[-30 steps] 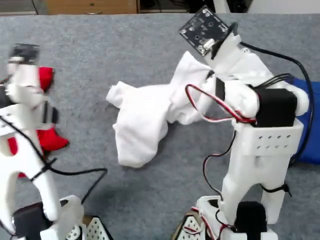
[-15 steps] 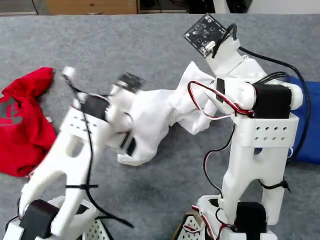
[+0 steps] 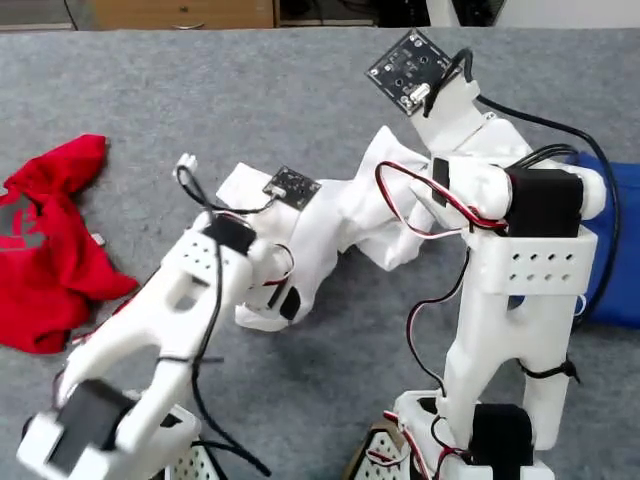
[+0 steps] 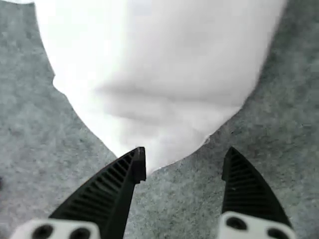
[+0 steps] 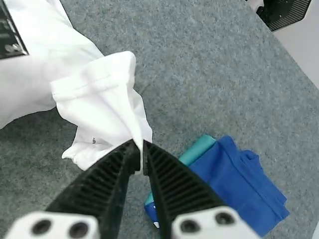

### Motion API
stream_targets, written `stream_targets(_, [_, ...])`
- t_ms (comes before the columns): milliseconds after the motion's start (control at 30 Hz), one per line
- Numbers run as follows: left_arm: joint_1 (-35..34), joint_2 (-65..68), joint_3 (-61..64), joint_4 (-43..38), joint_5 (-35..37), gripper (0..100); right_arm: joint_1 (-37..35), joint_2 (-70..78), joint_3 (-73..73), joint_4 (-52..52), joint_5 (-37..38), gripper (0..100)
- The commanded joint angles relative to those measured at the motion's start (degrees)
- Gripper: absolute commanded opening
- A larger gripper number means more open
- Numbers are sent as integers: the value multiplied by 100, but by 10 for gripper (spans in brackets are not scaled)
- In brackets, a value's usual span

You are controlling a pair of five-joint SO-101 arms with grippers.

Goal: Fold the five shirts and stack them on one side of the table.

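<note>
The white shirt (image 4: pixel 159 64) is soft matt cloth. The desk (image 3: pixel 250 100) is rough grey felt; the left claw (image 4: pixel 185 158), ribbed black plastic.

White shirt (image 3: pixel 330 225); red shirt (image 3: pixel 45 260); blue shirt (image 3: pixel 628 260); teal shirt (image 5: pixel 197 149); grey table (image 3: pixel 200 100)

white shirt (image 3: pixel 330 228) mid-table, passable table (image 3: pixel 200 90) beyond

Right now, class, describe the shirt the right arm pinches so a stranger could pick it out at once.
On the grey table, look to the middle. The white shirt lies crumpled there, one edge pinched in the right end effector. It alone is white; its neighbours are a red shirt and a blue shirt at the table's sides.
</note>
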Motion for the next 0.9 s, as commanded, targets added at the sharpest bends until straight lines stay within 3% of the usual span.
stream_targets(0, [53,716,-413,-70,35,253,92,-171,13,18,26,2])
stream_targets(100, [18,1332,-782,35,44,229,92,-171,4,18,35,2])
stream_targets(267, [-62,1745,-1257,316,9,15,303,-233,-48,-26,53,2])
stream_targets(433, [-730,1288,-1749,905,35,18,743,-470,-48,-35,308,2])
stream_targets(633, [-1793,-145,-2690,1582,9,18,1182,-831,-48,-97,545,2])
stream_targets(867, [-2347,-1631,-3508,2066,35,18,1631,-1631,-48,-853,536,2])
